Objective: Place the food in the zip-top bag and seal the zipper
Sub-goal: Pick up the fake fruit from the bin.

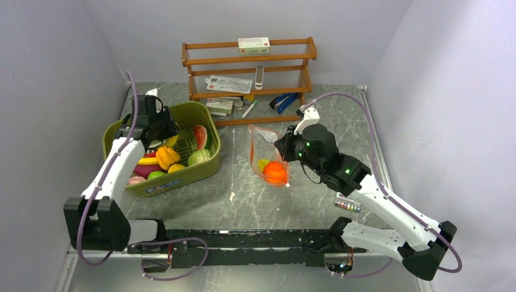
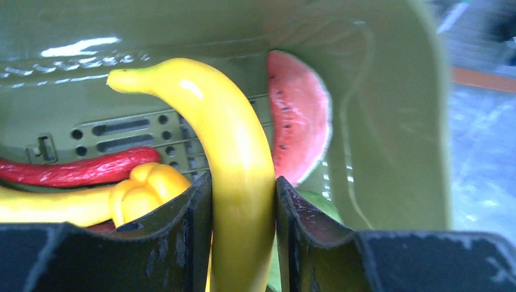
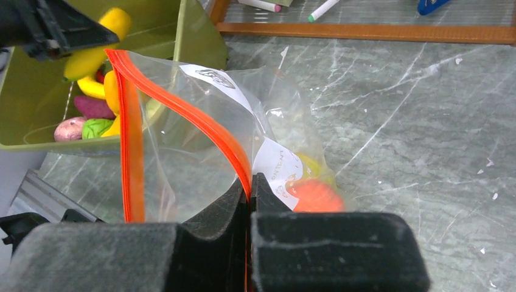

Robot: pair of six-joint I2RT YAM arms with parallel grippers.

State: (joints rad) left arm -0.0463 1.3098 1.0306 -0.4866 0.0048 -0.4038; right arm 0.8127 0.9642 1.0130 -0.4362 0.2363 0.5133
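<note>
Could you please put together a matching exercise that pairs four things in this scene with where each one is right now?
Things:
1. banana
2. watermelon slice
3. zipper
4. orange toy fruit

Places:
A. inside the zip-top bag
B. pinched in the shut jaws of the right gripper
C. loose in the olive-green tub
D. clamped between the jaws of the left gripper

Pairs: 1-D, 2-C, 3-B, 4-A

Banana [image 2: 237, 152] glossy plas.; zip-top bag [image 3: 182, 146] clear thin film; rack [image 1: 213, 59] smooth wood.
</note>
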